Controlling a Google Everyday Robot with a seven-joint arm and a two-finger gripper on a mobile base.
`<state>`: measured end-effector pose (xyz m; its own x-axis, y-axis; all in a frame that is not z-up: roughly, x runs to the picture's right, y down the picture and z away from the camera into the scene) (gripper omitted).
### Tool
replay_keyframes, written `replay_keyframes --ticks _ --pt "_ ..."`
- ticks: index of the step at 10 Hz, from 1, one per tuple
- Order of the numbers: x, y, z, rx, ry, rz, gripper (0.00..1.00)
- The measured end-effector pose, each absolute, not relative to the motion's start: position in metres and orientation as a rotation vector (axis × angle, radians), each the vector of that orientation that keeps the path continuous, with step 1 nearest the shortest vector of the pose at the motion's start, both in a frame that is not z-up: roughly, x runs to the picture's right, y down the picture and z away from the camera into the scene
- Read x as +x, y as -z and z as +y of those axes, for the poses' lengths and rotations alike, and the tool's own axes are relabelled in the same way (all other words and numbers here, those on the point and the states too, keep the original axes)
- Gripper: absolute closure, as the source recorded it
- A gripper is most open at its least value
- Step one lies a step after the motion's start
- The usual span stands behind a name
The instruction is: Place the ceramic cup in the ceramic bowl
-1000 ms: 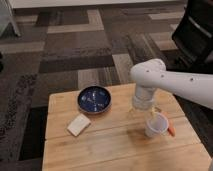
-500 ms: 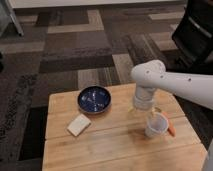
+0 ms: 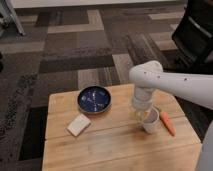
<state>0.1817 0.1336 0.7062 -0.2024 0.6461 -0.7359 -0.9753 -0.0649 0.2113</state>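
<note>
— Cup (image 3: pixel 150 121) is the small white one, pale inside, standing upright on the right side of the desk (image 3: pixel 110 145), with an orange carrot (image 3: pixel 168 123) just beside it on the right.
— And the bowl (image 3: pixel 95 99)?
— Dark blue, glossy and shallow, with faint light marks inside. It sits well left of the cup, nearer the back. A flat pale block (image 3: pixel 78 124) lies near its front-left.
— Anything changed from a moment ago?
— Hardly. The cup has shifted slightly left, but bowl, block and carrot all sit where they were, and the arm (image 3: pixel 165 82) has barely shifted. What's also different is the tool (image 3: pixel 141 114): it was open at the cup and has now closed.
— Closed on what?
— On the cup's left rim, as near as I can tell. The cup is standing on the desk, not lifted.
— How's the arm set?
— It comes in from the right, bends at a fat white elbow above the cup, then drops straight down, so the tool points at the desk.
</note>
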Motion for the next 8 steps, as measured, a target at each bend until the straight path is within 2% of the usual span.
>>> replay_keyframes --ticks 3,7,8 --pt "0.186 -0.683 0.076 -0.478 -1.531 0.825 1.00" --pt "0.127 -0.702 0.009 -0.475 -1.346 0.808 1.00" --pt "0.117 -0.705 0.005 -0.474 -1.320 0.809 1.00"
